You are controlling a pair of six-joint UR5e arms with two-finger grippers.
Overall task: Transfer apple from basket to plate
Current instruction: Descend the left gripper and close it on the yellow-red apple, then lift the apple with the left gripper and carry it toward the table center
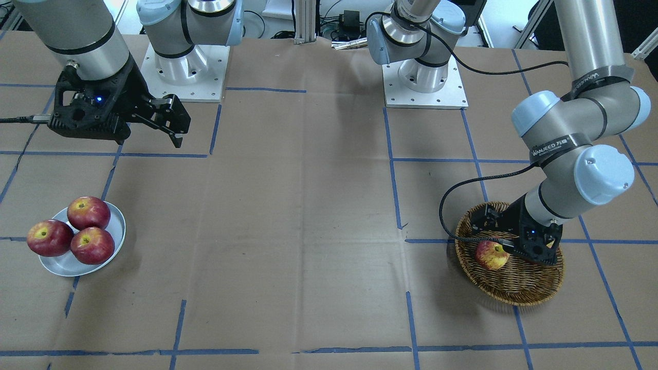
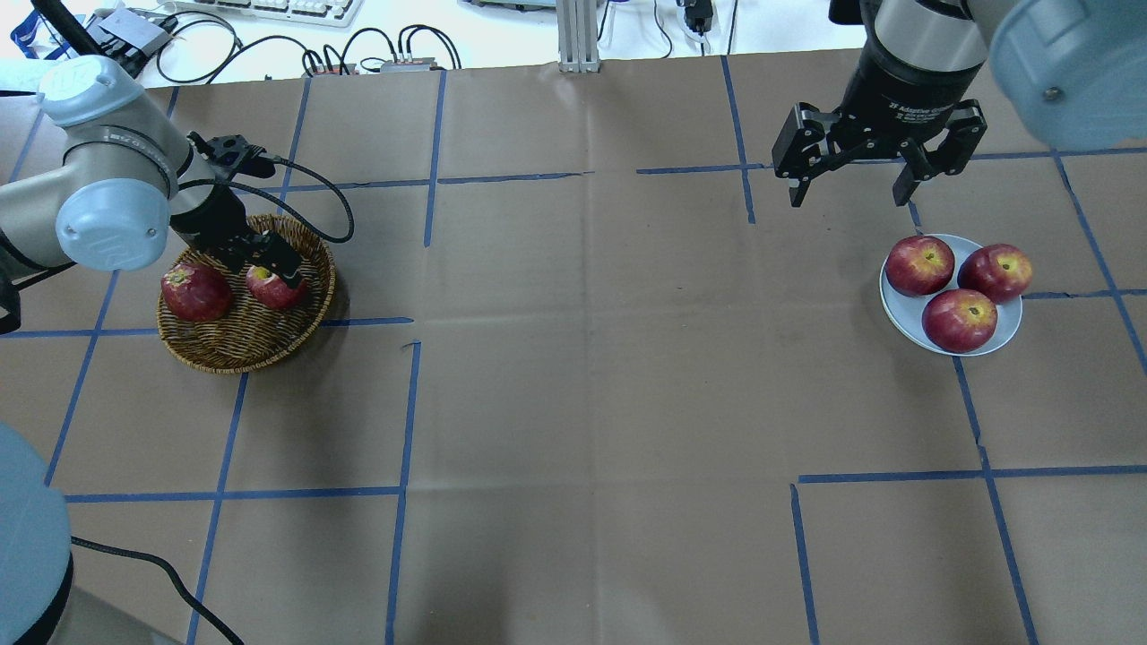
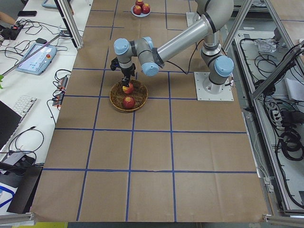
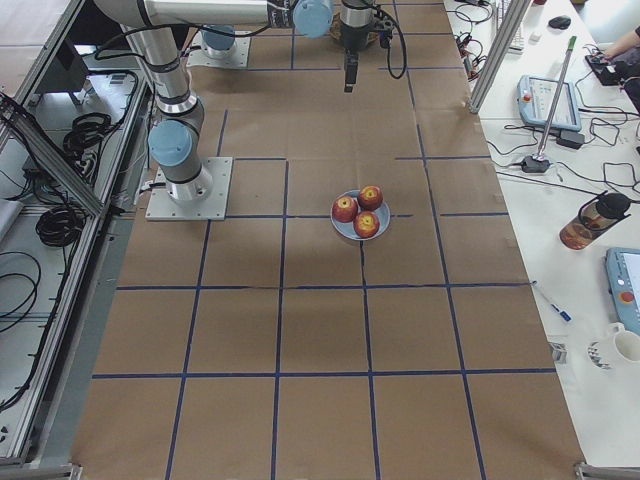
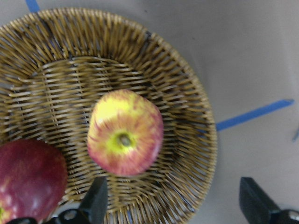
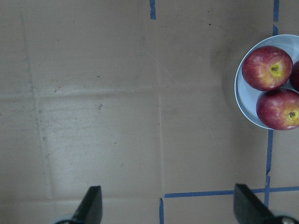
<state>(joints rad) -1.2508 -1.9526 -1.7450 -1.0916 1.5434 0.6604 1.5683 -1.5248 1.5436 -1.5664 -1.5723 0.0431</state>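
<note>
The pale red-and-yellow apple (image 5: 125, 139) lies stem up in the round wicker basket (image 5: 187, 93) on the robot's left side of the table. It also shows in the front view (image 1: 492, 255) and the overhead view (image 2: 271, 285). My left gripper (image 5: 173, 207) is above the basket (image 2: 242, 345) right over this apple, jaws open wide and holding nothing. The pale plate (image 2: 896, 305) sits on the robot's right side and carries three dark red apples (image 2: 919, 265). My right gripper (image 2: 848, 197) is open and empty above the table, just behind the plate (image 6: 243, 98).
A darker red apple (image 2: 195, 291) lies in the basket beside the pale one, and shows at the lower left of the left wrist view (image 5: 28, 179). Blue tape lines (image 2: 412, 403) cross the brown paper table cover. Both arm bases (image 1: 424, 77) stand at the table's rear edge.
</note>
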